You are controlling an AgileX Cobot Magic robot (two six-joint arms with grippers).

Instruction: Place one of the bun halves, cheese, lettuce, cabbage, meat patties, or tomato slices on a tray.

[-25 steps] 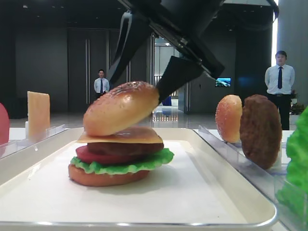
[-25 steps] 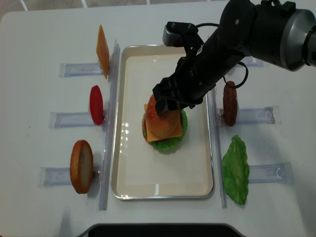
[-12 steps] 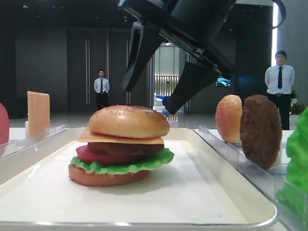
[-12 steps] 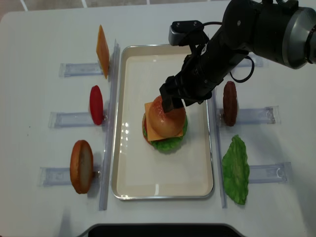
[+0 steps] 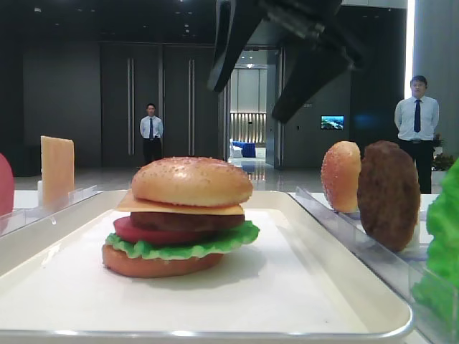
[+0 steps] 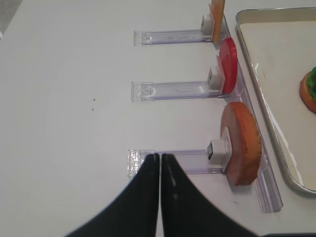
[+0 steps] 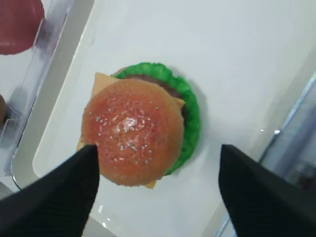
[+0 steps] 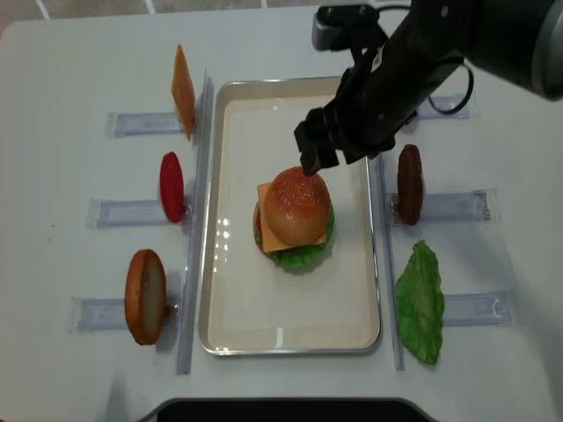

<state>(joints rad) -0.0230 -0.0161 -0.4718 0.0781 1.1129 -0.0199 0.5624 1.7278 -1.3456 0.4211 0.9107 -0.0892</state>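
Observation:
A full burger stack stands in the middle of the cream tray. The seeded bun top rests level on the cheese, with patty, tomato, lettuce and bottom bun under it. My right gripper hangs open above and just behind the stack, with nothing between its fingers. In the right wrist view the bun top lies below the spread black fingers, clear of both. My left gripper is shut and empty, held high near the table's front edge.
Clear racks left of the tray hold a cheese slice, a tomato slice and an orange bun. On the right stand a dark patty and a lettuce leaf. People stand far behind in the low view.
My right gripper let go of the bun top, opened wide and rose away toward the back. The bun top went from tilted to level on the cheese.

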